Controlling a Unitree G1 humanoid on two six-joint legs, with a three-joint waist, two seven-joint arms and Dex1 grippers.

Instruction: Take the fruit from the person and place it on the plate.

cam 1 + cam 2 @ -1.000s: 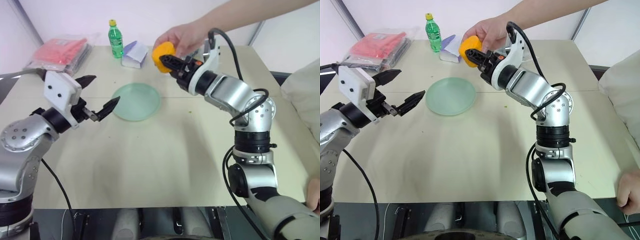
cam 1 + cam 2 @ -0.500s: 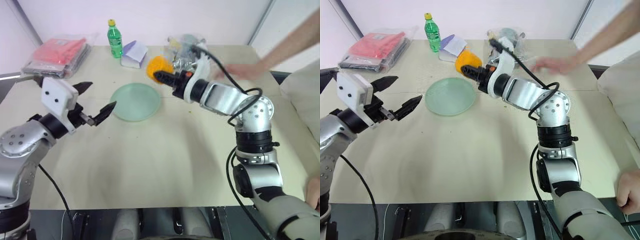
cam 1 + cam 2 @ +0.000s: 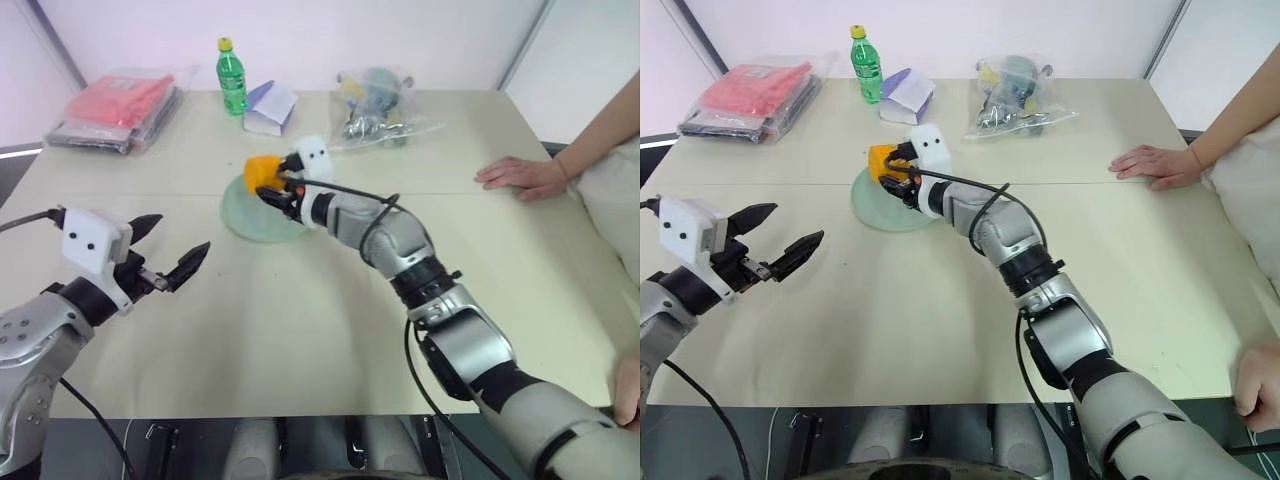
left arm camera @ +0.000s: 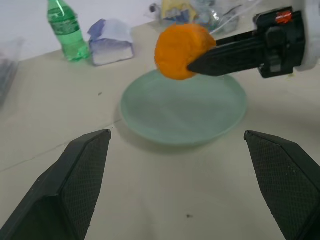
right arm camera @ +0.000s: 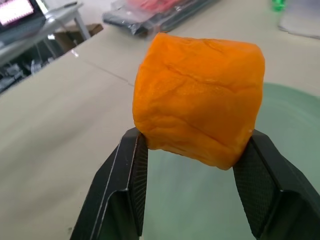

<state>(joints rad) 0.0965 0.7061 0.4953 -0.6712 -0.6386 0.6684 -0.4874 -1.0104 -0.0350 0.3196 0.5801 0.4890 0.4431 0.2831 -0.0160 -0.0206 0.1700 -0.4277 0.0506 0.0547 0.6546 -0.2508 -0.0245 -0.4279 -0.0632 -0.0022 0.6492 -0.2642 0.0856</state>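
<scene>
The glossy orange fruit (image 3: 262,172) hangs above the pale mint-green plate (image 3: 248,218), which lies in the middle of the table's far half. My right gripper (image 3: 268,186) is shut on the fruit, and in the right wrist view its two black fingers (image 5: 131,172) press the fruit's (image 5: 200,115) sides over the plate (image 5: 285,120). Off to the left of the plate and nearer me, my left gripper (image 3: 184,231) stands open and holds nothing. The person's hand (image 3: 520,176) rests flat on the table at the right.
Along the far edge stand a green bottle (image 3: 231,77), a white and purple packet (image 3: 268,108), a clear bag of items (image 3: 378,102) and red packs in plastic (image 3: 122,105). Another hand (image 3: 628,388) shows at the near right corner.
My right gripper has carried the fruit down and left, from the person's hand to over the plate. The person's hand has drawn back to the table at the right. My left gripper has sunk leftward.
</scene>
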